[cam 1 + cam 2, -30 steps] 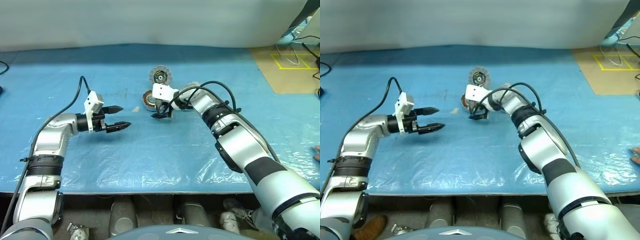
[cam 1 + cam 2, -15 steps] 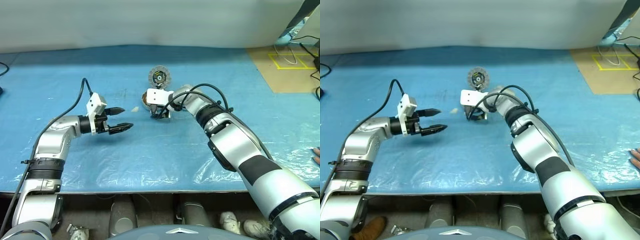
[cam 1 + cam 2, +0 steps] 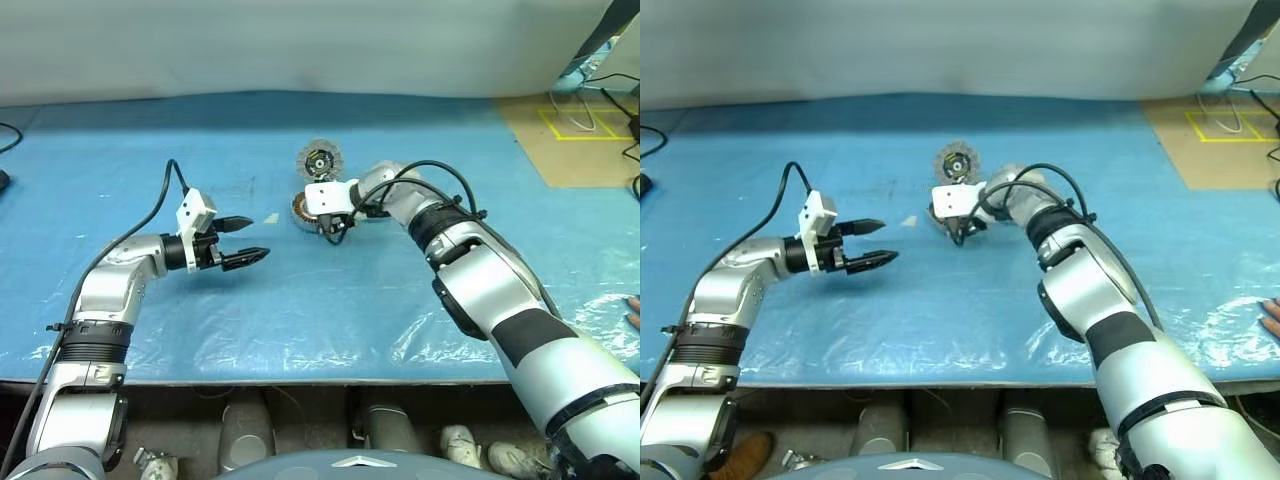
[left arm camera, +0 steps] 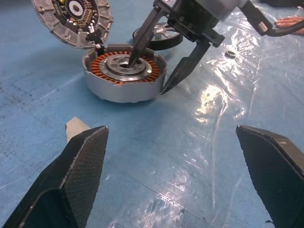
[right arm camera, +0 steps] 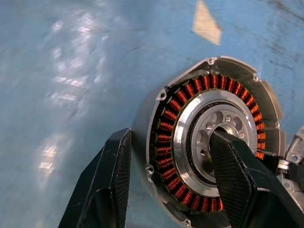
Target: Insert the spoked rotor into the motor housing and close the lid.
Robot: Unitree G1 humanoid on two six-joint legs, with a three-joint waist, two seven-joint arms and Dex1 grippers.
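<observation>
The motor housing (image 4: 114, 88) lies open-side up on the blue sheet, its copper windings and silver hub (image 5: 190, 118) showing. The lid (image 4: 71, 19) stands tilted right behind it. The spoked rotor (image 4: 166, 42) lies flat just past the housing, partly hidden by my right gripper (image 4: 146, 76). That gripper is partly closed and straddles the housing's wall. One of its fingers (image 5: 232, 175) is down in the hub. The other finger (image 5: 114, 190) is close against the outside of the wall. My left gripper (image 3: 255, 238) hangs open and empty, well left of the housing and pointing toward it.
A small beige scrap (image 3: 271, 218) lies between my left gripper and the housing. A little metal ring (image 4: 230, 53) sits on the sheet beyond the right gripper. A person's hand (image 3: 633, 310) rests at the table's right edge. Brown board with yellow tape (image 3: 570, 130) lies at the back right.
My right gripper's jaws have narrowed and its wrist has rolled, so it now straddles the housing's wall. My left arm has held still.
</observation>
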